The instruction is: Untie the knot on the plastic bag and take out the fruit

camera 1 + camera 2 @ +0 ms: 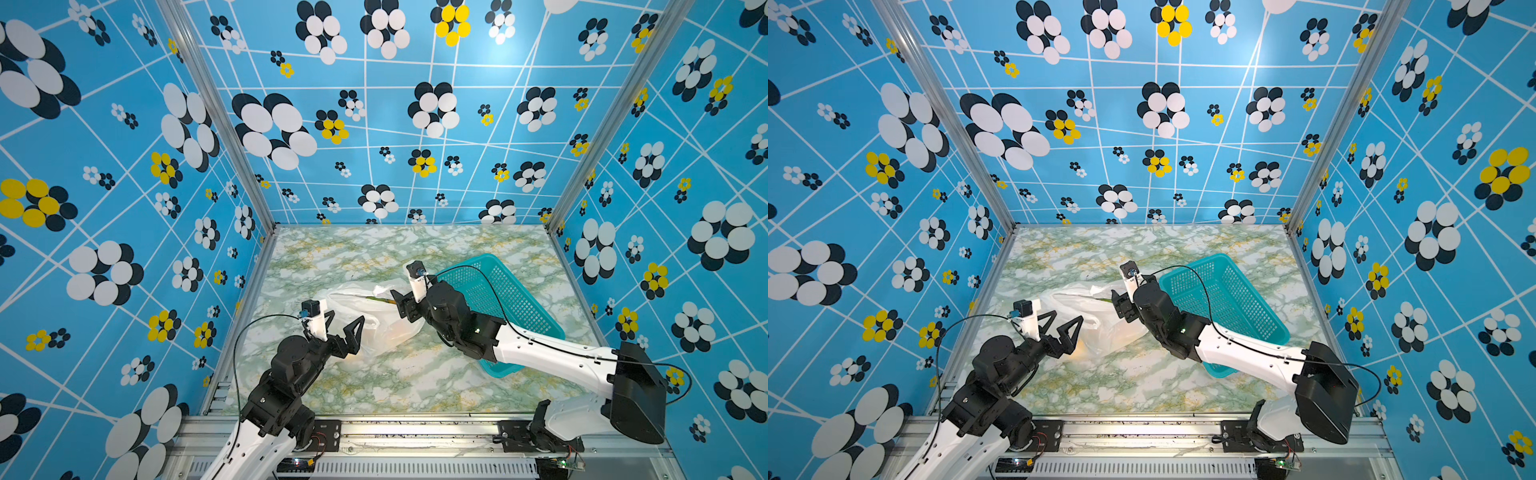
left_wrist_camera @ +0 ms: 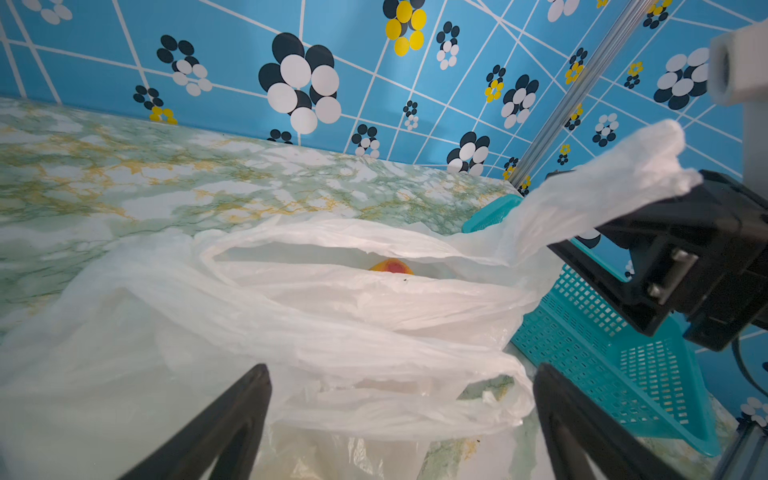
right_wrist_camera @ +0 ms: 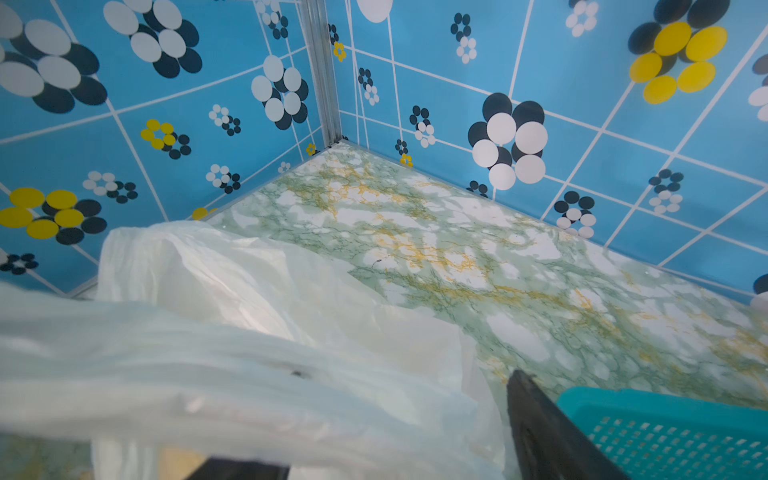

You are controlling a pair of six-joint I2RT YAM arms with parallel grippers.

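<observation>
**White bag mouth faced by the left jaws, fruit just inside**

Nearest the base, the left gripper (image 1: 346,318) is held fully spread and empty, its two fingers set just over the near end of the plastic bag (image 1: 374,320). From its wrist view the bag's mouth is seen straight ahead as a wide slit lying crosswise to the reach. One orange-yellow fruit (image 2: 391,266) is glimpsed just behind the lip, and more orange is shown faintly through the film in both top views. No tied knot is seen, and the handles are judged to be already parted. The left arm is judged the nearer to the fruit.

At the far right side of the bag, the right gripper (image 1: 400,307) is seen with its jaws apart. One loop handle (image 2: 602,183) is raised and draped across them, and whether the film is truly caught cannot be told.

Just beyond that gripper, a teal mesh basket (image 1: 511,299) is set empty, partly under the right arm. Everything is carried on a green-veined marble table (image 1: 374,386). The table is closed in on three sides by blue flower-patterned walls (image 1: 415,124).
</observation>
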